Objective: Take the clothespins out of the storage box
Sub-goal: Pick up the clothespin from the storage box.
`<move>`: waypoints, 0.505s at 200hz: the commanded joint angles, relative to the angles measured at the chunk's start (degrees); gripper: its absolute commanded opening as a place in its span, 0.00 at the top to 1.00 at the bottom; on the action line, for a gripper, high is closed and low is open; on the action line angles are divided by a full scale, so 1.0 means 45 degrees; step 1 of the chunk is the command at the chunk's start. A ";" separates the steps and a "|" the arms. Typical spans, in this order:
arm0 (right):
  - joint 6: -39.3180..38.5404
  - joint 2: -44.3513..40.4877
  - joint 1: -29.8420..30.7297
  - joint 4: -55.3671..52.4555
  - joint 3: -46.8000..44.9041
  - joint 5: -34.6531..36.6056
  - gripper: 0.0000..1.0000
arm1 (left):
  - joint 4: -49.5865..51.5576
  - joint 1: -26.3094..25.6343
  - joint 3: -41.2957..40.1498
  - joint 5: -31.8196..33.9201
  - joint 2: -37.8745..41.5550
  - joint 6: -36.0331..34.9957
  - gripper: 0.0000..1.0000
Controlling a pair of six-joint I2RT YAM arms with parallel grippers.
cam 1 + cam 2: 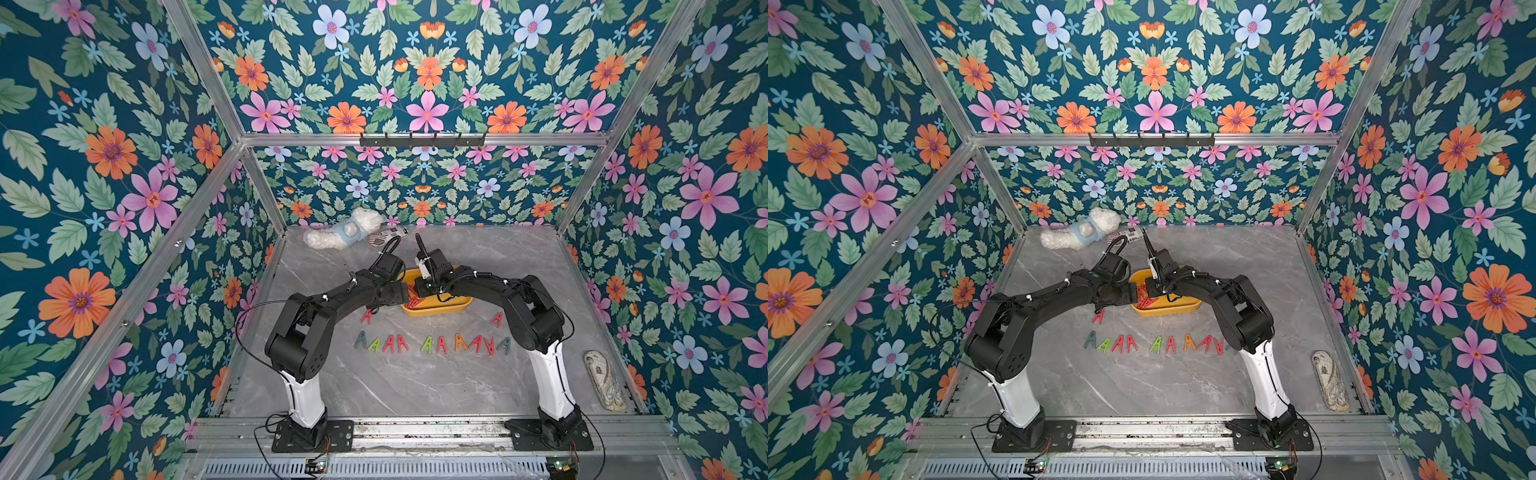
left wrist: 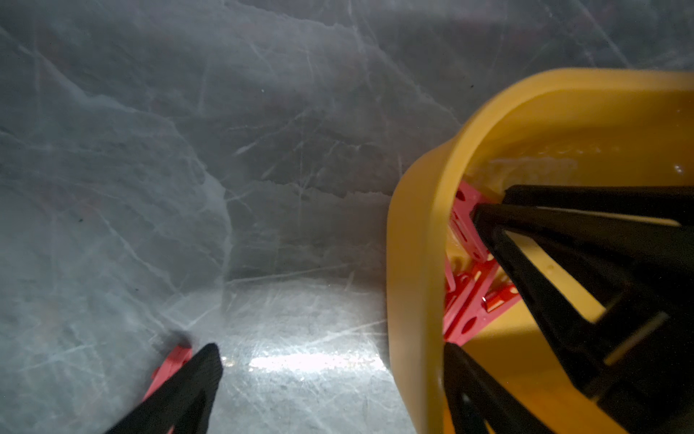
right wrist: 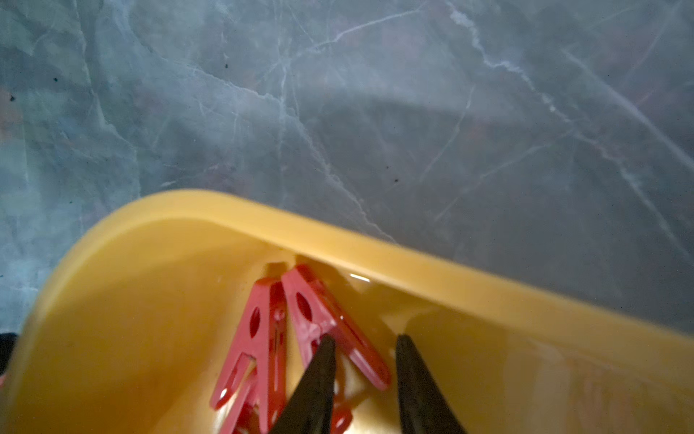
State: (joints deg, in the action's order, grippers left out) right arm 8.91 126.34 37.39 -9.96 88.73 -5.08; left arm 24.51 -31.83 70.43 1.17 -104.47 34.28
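Marble tabletop, right jaws part-open at clothespin

in both top views the wrists hide the left hand, the right hand and most red clothespins in the storage box. in the right wrist view the clothespins' ends are cut off; whether the right hand grips one cannot be told.
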 commanded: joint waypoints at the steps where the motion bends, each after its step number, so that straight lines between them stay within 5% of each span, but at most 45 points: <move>1: -0.0241 0.0155 0.0041 -0.0537 0.0009 0.0257 0.76 | 0.0217 0.0004 0.0005 0.0013 0.0092 -0.0001 0.06; 101: 0.0106 -0.1119 0.0051 -0.0019 -0.0776 0.0738 0.91 | 0.0139 0.0004 -0.0159 -0.0025 0.0254 0.0057 0.06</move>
State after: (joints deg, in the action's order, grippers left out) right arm 8.95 123.61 37.56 -10.44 86.30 -2.96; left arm 24.67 -31.83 69.82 0.93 -103.77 34.30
